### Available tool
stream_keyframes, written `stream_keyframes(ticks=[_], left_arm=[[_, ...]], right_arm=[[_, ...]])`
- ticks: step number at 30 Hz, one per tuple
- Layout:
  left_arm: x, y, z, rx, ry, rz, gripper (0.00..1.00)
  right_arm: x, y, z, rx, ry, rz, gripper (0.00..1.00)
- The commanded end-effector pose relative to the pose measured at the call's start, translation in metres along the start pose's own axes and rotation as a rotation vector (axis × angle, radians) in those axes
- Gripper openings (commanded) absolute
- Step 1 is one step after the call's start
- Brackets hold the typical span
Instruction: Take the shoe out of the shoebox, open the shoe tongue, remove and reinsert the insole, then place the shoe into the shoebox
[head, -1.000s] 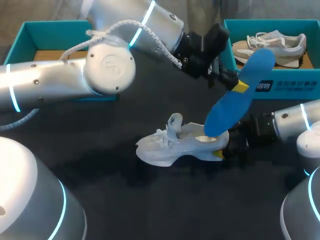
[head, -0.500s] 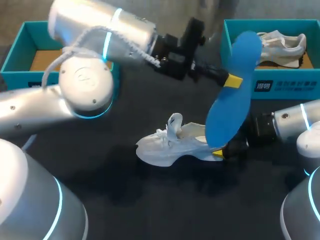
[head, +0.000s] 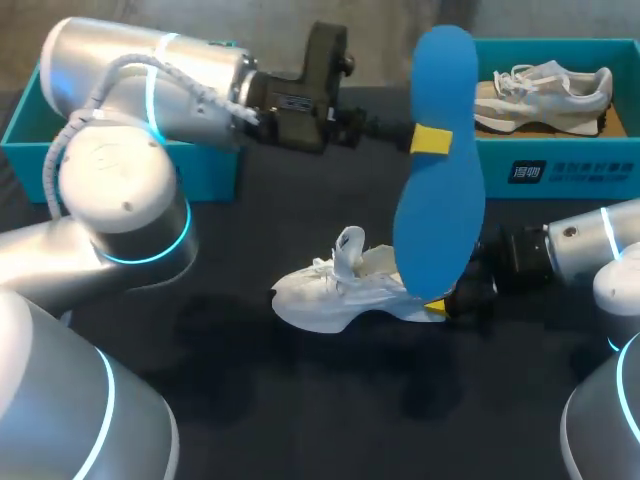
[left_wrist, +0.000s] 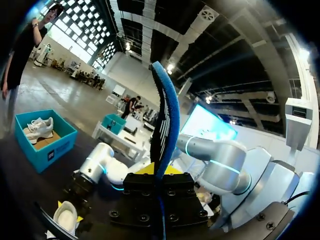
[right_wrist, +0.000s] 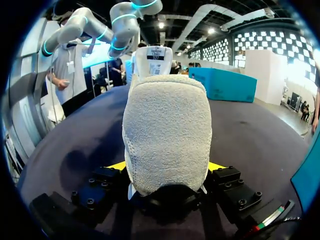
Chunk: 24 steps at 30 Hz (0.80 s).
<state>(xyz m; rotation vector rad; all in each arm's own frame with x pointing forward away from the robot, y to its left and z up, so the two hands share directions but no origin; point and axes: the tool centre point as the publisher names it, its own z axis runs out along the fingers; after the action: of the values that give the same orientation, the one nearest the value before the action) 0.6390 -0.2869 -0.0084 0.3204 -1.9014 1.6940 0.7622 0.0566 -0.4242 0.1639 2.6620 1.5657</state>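
A white shoe (head: 330, 295) rests on the black table with its tongue standing up. My right gripper (head: 445, 300) is shut on its heel; in the right wrist view the fuzzy heel (right_wrist: 167, 125) fills the space between the yellow tips of the right gripper (right_wrist: 167, 170). My left gripper (head: 430, 138) is shut on a blue insole (head: 440, 200), which it holds upright in the air above the shoe's heel. In the left wrist view the insole (left_wrist: 164, 120) rises edge-on from the left gripper (left_wrist: 159, 172), with the shoe (left_wrist: 65, 217) far below.
A teal shoebox (head: 560, 170) at the back right holds a second shoe (head: 545, 85). Another teal shoebox (head: 205, 175) stands at the back left, mostly hidden behind my left arm. Bare black tabletop lies in front of the shoe.
My left arm has swung left and turned the insole from a slant to upright, lifting it higher. The right gripper and the shoe have stayed put.
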Motion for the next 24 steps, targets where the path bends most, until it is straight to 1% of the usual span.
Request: stream_keyframes(ticks=[1,3,9,13,17,21,23,24], left_arm=[[0.019,0.0,-0.02,-0.006,0.023,-0.016,0.0],[0.028,-0.003,-0.023,-0.009,0.043,-0.036,0.0],[0.049,-0.014,-0.028,-0.037,0.014,-0.034,0.0],[0.061,-0.017,-0.029,-0.03,0.022,-0.053,0.0],[0.068,-0.017,-0.029,-0.031,0.033,-0.052,0.0],[0.069,-0.016,-0.029,-0.033,0.031,-0.064,0.0],[0.071,-0.014,-0.029,-0.001,0.046,-0.088,0.0],[0.071,-0.014,-0.029,-0.001,0.046,-0.088,0.0]], right_arm=[[0.001,-0.001,0.003,0.003,-0.002,0.001,0.0],[0.001,-0.001,0.003,0.003,-0.002,0.001,0.0],[0.001,-0.001,0.003,0.003,-0.002,0.001,0.0],[0.001,-0.001,0.003,0.003,-0.002,0.001,0.0],[0.001,-0.001,0.003,0.003,-0.002,0.001,0.0],[0.001,-0.001,0.003,0.003,-0.002,0.001,0.0],[0.001,-0.001,0.003,0.003,-0.002,0.001,0.0],[0.001,-0.001,0.003,0.003,-0.002,0.001,0.0]])
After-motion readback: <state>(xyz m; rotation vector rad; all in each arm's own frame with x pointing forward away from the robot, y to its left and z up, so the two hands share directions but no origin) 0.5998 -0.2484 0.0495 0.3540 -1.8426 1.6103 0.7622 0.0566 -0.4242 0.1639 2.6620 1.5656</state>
